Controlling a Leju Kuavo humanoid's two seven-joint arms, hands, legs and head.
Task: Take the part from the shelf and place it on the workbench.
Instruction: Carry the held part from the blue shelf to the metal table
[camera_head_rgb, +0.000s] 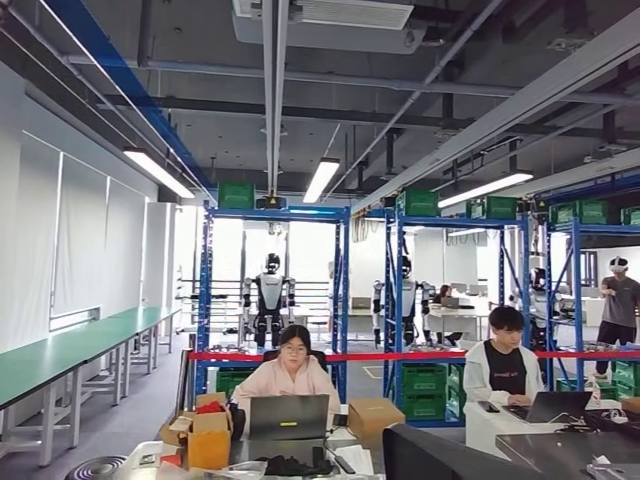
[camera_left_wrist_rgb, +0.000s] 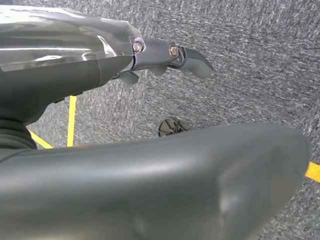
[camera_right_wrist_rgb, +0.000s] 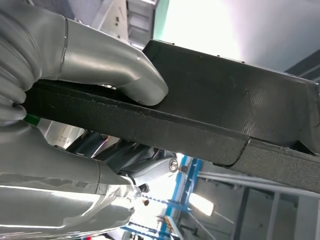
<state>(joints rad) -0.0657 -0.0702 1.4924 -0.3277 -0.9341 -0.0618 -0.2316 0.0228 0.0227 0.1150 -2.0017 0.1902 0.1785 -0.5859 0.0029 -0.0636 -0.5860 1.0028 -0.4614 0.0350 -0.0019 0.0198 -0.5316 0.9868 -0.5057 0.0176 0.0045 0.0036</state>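
Right hand (camera_right_wrist_rgb: 75, 115): closed on the part (camera_right_wrist_rgb: 211, 115), a flat black slab with a textured face and a foam-like edge. The thumb lies across the top face; darker fingers (camera_right_wrist_rgb: 124, 155) press from beneath. The part extends well beyond the hand, clear of any shelf or surface.

Left hand (camera_left_wrist_rgb: 162, 55): holds nothing. One dark finger (camera_left_wrist_rgb: 188, 55) extends straight, apart from the thick grey thumb. Grey carpet floor (camera_left_wrist_rgb: 245, 65) lies beyond it, marked with yellow tape lines (camera_left_wrist_rgb: 71, 120). A small dark round object (camera_left_wrist_rgb: 170, 126) sits on the floor; what it is I cannot tell.

Head view, workshop hall:
- Blue shelf racks (camera_head_rgb: 343, 290) across the middle distance, green crates (camera_head_rgb: 236, 194) on top and more on the lower tiers.
- Red barrier tape (camera_head_rgb: 377, 356) strung across the racks.
- Two other humanoid robots (camera_head_rgb: 269, 300) standing behind the racks.
- Long green surface (camera_head_rgb: 68, 350) along the left wall.
- Near surface (camera_head_rgb: 143, 455) with cardboard boxes (camera_head_rgb: 204, 430), a laptop (camera_head_rgb: 289, 416) and loose items.
- Person in pink (camera_head_rgb: 290, 375) seated behind the laptop.
- Person in a white jacket (camera_head_rgb: 502, 365) seated at a second laptop (camera_head_rgb: 547, 405), to the right.
- Third person (camera_head_rgb: 620, 300) standing at far right, wearing a headset.
- Strip lights (camera_head_rgb: 321, 180) on a dark ceiling.
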